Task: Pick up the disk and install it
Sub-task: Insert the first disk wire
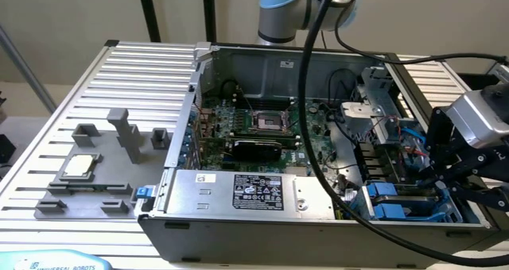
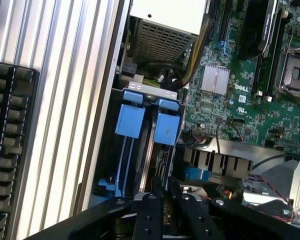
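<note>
The disk (image 2: 167,127) stands on edge in the drive bay of the open computer case (image 1: 238,228). Its bright blue carrier tab faces the power supply, and a second blue-framed carrier (image 2: 130,120) sits right beside it. In the exterior view the disk (image 1: 384,189) lies at the case's near right corner. My gripper (image 2: 165,192) is at the disk's far end, with its black fingers (image 2: 150,210) drawn close together on the thin edge. In the exterior view, the gripper (image 1: 441,177) hangs over the bay from the right.
The grey power supply (image 1: 254,192) with its black-and-white label lies beside the bay, and the motherboard (image 1: 254,127) fills the case floor. Black cables (image 1: 318,151) cross over the case. A small silver chip (image 1: 80,165) rests on grey fixtures on the ribbed table. A keyboard (image 2: 10,150) lies outside the case wall.
</note>
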Available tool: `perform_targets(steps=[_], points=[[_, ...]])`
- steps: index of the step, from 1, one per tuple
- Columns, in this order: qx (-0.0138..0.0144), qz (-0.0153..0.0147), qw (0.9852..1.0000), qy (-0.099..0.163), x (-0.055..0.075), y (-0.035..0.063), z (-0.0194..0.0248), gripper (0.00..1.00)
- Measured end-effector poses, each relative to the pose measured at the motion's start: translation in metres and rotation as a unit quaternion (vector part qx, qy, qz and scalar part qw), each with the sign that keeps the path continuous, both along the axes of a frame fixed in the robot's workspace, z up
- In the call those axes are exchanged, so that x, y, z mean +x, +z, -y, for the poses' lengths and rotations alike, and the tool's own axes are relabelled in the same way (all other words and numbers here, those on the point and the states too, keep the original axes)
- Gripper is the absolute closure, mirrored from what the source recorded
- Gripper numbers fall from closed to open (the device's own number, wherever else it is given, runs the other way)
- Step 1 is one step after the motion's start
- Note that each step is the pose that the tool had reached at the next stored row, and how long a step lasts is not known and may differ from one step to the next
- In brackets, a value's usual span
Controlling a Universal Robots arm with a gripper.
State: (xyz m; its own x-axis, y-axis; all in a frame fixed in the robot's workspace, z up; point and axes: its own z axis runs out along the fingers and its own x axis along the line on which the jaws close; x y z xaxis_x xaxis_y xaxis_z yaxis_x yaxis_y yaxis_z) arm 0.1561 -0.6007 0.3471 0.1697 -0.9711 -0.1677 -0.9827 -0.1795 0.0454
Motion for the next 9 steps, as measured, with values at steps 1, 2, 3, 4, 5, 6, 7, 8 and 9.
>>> perform_targets(steps=[1,2,3,4,5,6,7,8,9], points=[[-0.0016,0.0000,1.0000,0.000,-0.0020,0.0000,-0.0005,0.84],[-0.0048,0.0003,1.0000,0.000,-0.0030,0.0000,-0.0011,0.84],[-0.0094,0.0005,1.0000,0.000,-0.0034,-0.0001,-0.0017,0.84],[-0.0150,0.0007,0.9999,0.000,-0.0035,-0.0004,-0.0020,0.84],[-0.0206,0.0007,0.9998,0.000,-0.0036,-0.0008,-0.0022,0.84],[-0.0259,0.0008,0.9997,-0.001,-0.0036,-0.0012,-0.0023,0.84],[-0.0292,0.0008,0.9996,-0.002,-0.0037,-0.0014,-0.0025,0.84],[-0.0309,0.0007,0.9995,-0.004,-0.0037,-0.0016,-0.0027,0.84],[-0.0315,0.0007,0.9995,-0.006,-0.0037,-0.0017,-0.0030,0.84]])
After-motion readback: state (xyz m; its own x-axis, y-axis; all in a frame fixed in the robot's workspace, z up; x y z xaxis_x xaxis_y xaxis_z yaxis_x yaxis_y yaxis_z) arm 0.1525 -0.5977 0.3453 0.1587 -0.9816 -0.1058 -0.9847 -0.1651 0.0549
